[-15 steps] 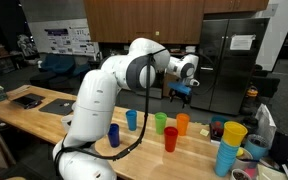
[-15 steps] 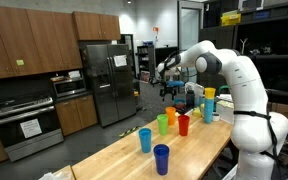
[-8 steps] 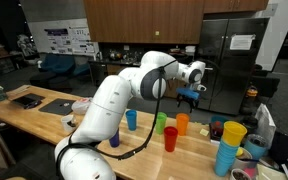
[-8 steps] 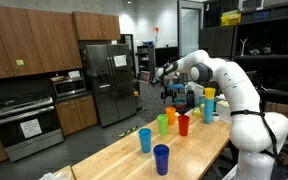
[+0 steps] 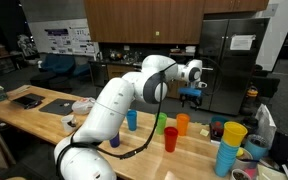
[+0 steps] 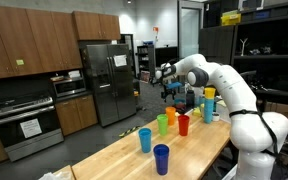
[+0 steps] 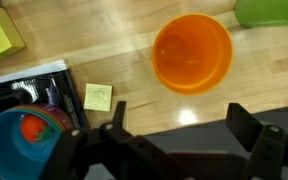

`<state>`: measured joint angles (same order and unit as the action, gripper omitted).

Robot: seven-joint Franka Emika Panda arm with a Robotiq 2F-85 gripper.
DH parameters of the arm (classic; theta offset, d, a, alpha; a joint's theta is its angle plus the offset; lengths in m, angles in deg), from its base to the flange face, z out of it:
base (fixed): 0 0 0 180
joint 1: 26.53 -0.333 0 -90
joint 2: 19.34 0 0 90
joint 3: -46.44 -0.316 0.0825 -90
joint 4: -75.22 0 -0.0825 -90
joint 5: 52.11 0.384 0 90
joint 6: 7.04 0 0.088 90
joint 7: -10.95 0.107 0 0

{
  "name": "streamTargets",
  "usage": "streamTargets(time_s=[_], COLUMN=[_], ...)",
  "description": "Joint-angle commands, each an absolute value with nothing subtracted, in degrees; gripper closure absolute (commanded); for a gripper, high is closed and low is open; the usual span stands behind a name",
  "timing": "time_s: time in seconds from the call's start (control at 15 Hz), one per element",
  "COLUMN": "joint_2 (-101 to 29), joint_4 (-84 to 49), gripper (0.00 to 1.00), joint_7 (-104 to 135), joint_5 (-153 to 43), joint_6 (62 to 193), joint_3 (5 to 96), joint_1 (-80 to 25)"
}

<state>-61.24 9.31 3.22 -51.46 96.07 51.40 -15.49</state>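
My gripper [image 5: 194, 92] hangs open and empty high above the wooden table [image 5: 44, 118]; it also shows in an exterior view [image 6: 170, 90]. In the wrist view the two dark fingers [image 7: 179, 115] are spread wide with nothing between them. An orange cup [image 7: 191, 52] stands upright just beyond the fingers. It shows in both exterior views [image 5: 182, 123] [image 6: 171, 115]. A green cup [image 7: 274, 10] stands beside it, seen in both exterior views [image 5: 160, 122] [image 6: 163, 124]. The gripper touches nothing.
A red cup [image 5: 171, 139], a light blue cup [image 5: 131, 119] and a dark blue cup [image 5: 114, 134] stand on the table. A stack of blue cups topped by a yellow one [image 5: 229, 145] stands at the end. A blue cup holding something red [image 7: 24, 140], a yellow note [image 7: 97, 96] and a black tray [image 7: 29, 90] lie nearby.
The arm has stretched further out and the gripper has shifted a little along the table, staying high and open. The cups have not moved.
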Motion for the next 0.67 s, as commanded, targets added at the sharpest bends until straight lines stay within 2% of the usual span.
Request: streamTargets(time_s=[0.0, 0.6], joint_2=[-63.6, -64.0], joint_4=[11.9, 11.6], gripper=[0.0, 0.0], joint_7=[2.0, 0.8], joint_5=[-51.9, -51.8], joint_6=[95.7, 95.9], joint_3=[51.1, 50.7], joint_1=[-14.7, -14.4])
